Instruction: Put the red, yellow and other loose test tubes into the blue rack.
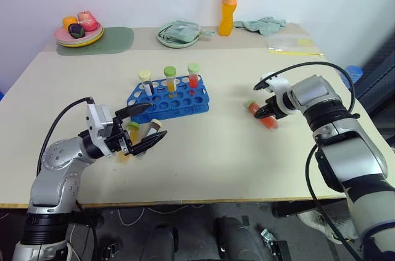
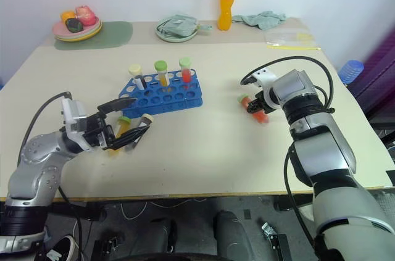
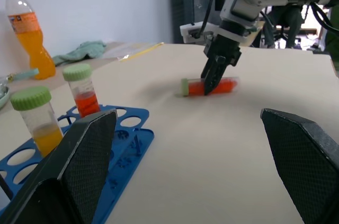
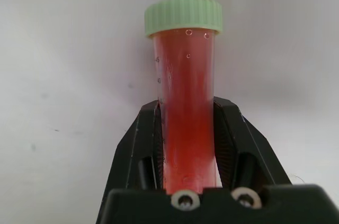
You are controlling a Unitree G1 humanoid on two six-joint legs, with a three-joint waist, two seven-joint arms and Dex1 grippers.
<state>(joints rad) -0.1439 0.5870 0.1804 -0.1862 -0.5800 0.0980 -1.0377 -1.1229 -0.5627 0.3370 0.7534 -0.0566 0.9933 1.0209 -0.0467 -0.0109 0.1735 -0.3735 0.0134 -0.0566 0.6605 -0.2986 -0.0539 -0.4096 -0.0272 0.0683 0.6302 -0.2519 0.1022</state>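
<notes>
A red test tube (image 4: 185, 65) with a green cap lies on the table at the right, and my right gripper (image 1: 266, 113) is shut on its body from above. The blue rack (image 1: 185, 105) sits mid-table with three capped tubes upright in its back row: cream cap (image 1: 145, 78), yellow contents (image 1: 170, 77) and red contents (image 1: 193, 73). In front of the rack lie a yellow-orange tube (image 1: 131, 129) and a cream-capped tube (image 1: 153, 126). My left gripper (image 1: 155, 121) hovers open just over these two, its fingers (image 3: 79, 160) spread wide.
At the table's back stand a tall orange drink bottle (image 1: 229, 2), a green plate with a cloth (image 1: 179, 34), a plate of toy fruit (image 1: 79, 29) on a green mat (image 1: 114, 40), a teal cloth (image 1: 265, 24) and a clear bag (image 1: 290, 44).
</notes>
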